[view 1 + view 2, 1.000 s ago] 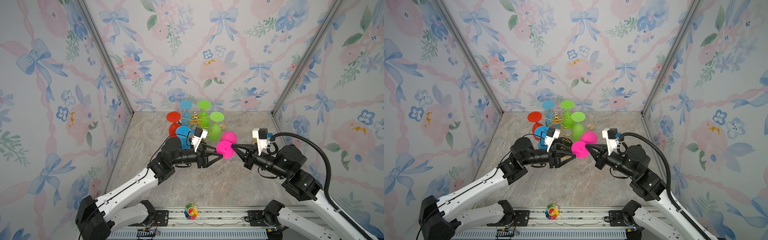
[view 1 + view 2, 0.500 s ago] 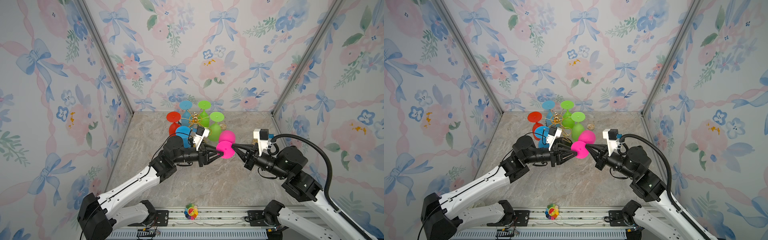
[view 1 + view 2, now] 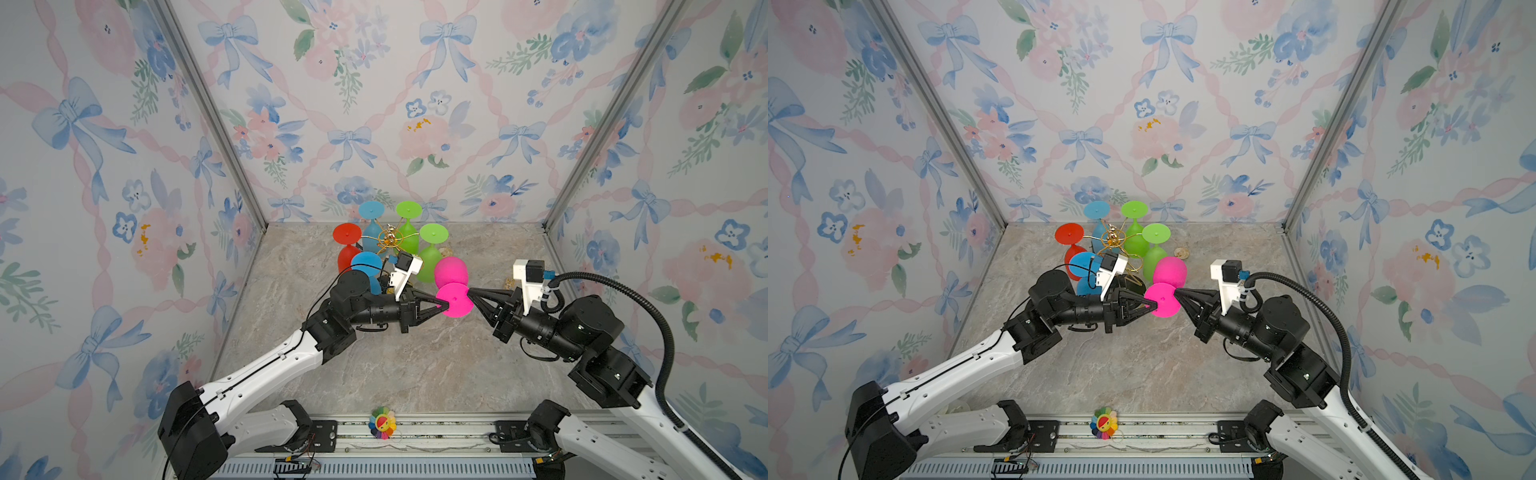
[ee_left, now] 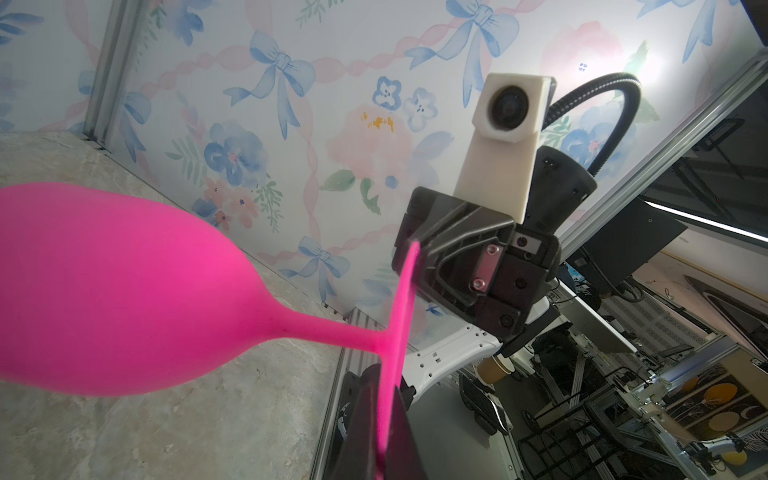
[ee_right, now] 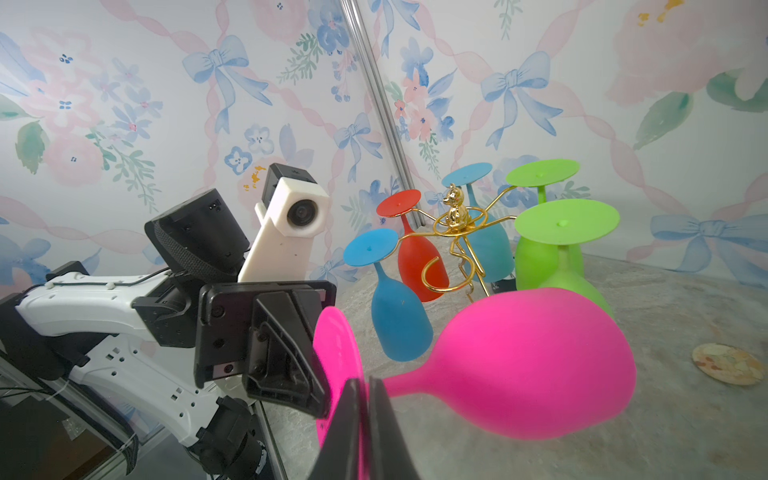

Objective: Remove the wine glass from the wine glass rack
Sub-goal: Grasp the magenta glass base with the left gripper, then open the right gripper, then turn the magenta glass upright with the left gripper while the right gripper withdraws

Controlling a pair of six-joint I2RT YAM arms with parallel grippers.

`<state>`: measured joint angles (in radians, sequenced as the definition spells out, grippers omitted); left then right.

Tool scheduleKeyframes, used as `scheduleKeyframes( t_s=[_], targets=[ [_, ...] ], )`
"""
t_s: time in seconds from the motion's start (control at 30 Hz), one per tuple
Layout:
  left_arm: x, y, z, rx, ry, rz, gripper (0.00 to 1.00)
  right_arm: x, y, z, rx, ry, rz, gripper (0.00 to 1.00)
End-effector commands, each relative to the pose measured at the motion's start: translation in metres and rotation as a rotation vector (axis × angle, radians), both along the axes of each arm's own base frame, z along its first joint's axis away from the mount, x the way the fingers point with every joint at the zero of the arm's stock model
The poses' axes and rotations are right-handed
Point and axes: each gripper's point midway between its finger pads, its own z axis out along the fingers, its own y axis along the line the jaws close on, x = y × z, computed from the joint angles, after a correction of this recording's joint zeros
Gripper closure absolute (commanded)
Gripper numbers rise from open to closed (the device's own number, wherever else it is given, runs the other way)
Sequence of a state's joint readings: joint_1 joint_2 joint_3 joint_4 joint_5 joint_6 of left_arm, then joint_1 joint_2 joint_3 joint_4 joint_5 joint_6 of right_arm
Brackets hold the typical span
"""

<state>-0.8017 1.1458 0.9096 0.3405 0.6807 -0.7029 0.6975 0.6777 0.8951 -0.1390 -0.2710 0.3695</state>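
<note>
Rack (image 3: 390,241) behind holds 5 glasses (image 3: 347,235); I have left gripper (image 3: 448,305) and right gripper (image 3: 468,291) each clamped on opposite edges of the foot of the pink glass (image 3: 451,272).

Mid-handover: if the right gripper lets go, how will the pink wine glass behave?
The pink wine glass may pivot: the left gripper pinches only its thin foot rim, bowl out sideways. Matte, opaque skin suggests plastic or silicone, probably light, not brittle. Laid down, the round bowl could roll.
</note>
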Motion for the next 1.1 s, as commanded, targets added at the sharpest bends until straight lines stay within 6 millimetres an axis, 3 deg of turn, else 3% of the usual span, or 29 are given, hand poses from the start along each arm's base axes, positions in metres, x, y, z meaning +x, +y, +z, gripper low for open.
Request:
scheduleKeyframes(
  t_s=[0.0, 0.07, 0.1, 0.13, 0.3, 0.47, 0.6, 0.73, 0.87, 0.93, 1.07],
  targets=[
    [-0.002, -0.001, 0.016, -0.033, -0.042, -0.007, 1.0, -0.003, -0.001, -0.004, -0.014, -0.001, -0.004, 0.86],
    [-0.002, -0.001, 0.015, -0.03, -0.044, -0.007, 1.0, -0.003, -0.002, -0.004, -0.015, -0.001, -0.008, 0.78],
    [-0.002, -0.001, 0.014, -0.028, -0.042, -0.007, 1.0, -0.003, -0.004, -0.003, -0.012, 0.0, -0.014, 0.64],
    [-0.002, -0.002, 0.013, -0.027, -0.042, -0.007, 1.0, -0.003, -0.005, -0.002, -0.01, 0.001, -0.018, 0.58],
    [0.0, -0.007, 0.001, -0.002, -0.04, -0.02, 1.0, -0.01, -0.015, 0.016, 0.011, -0.025, -0.039, 0.47],
    [-0.011, -0.022, -0.015, 0.031, -0.05, -0.11, 1.0, -0.013, -0.035, 0.032, 0.035, -0.048, -0.114, 0.33],
    [-0.033, -0.035, -0.018, 0.048, -0.134, -0.193, 1.0, -0.003, -0.063, 0.034, 0.027, -0.015, -0.278, 0.25],
    [-0.052, -0.035, -0.039, 0.141, -0.276, -0.221, 1.0, 0.016, -0.112, 0.013, -0.1, 0.11, -0.572, 0.14],
    [-0.051, -0.027, -0.068, 0.267, -0.476, -0.151, 1.0, 0.021, -0.145, 0.008, -0.237, 0.179, -0.739, 0.14],
    [-0.041, -0.022, -0.079, 0.318, -0.552, -0.086, 1.0, 0.023, -0.143, 0.005, -0.257, 0.231, -0.73, 0.14],
    [-0.016, -0.016, -0.102, 0.462, -0.695, 0.064, 1.0, 0.034, -0.122, -0.009, -0.271, 0.376, -0.634, 0.18]
  ],
)
